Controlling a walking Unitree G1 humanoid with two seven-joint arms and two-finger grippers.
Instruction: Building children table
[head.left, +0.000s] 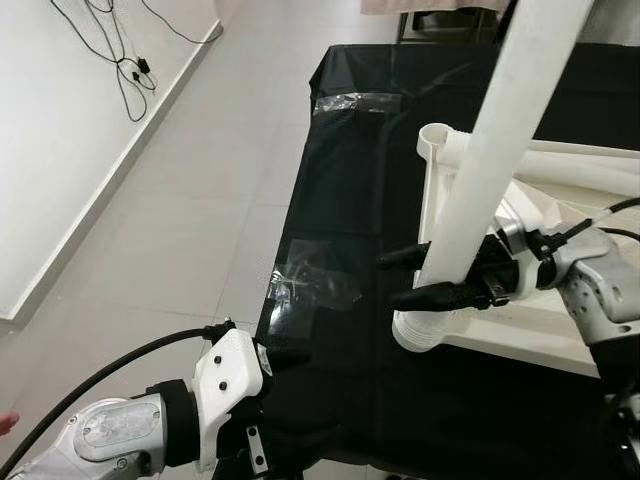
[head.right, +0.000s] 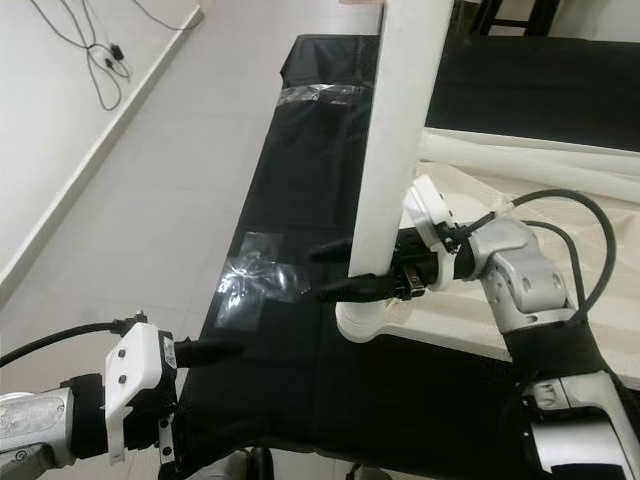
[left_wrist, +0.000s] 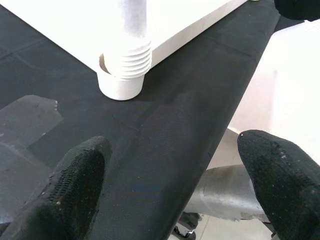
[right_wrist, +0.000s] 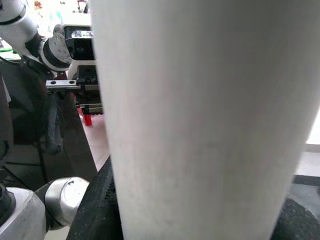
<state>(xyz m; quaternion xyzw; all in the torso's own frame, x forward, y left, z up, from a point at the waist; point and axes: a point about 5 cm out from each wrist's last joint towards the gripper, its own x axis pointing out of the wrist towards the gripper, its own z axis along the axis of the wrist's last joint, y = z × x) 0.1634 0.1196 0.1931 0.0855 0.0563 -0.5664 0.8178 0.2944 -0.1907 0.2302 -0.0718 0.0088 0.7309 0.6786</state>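
Note:
A white children's table top (head.left: 530, 325) lies upside down on the black-covered table (head.left: 350, 180). A long white table leg (head.left: 490, 140) stands nearly upright in the near corner socket (head.left: 425, 332), its ribbed end (left_wrist: 127, 57) sitting in the socket. My right gripper (head.left: 392, 280) is shut on the leg just above the socket, one black finger on each side. The leg (right_wrist: 200, 120) spans the right wrist view. My left gripper (left_wrist: 172, 175) hangs open over the table's near left edge, apart from the socket (left_wrist: 122, 82), holding nothing.
Another white leg (head.left: 560, 155) lies across the far part of the table top, beside a second corner socket (head.left: 435, 140). Clear tape patches (head.left: 315, 280) (head.left: 360, 102) stick to the black cover. Tiled floor and black cables (head.left: 125, 60) run along the wall at left.

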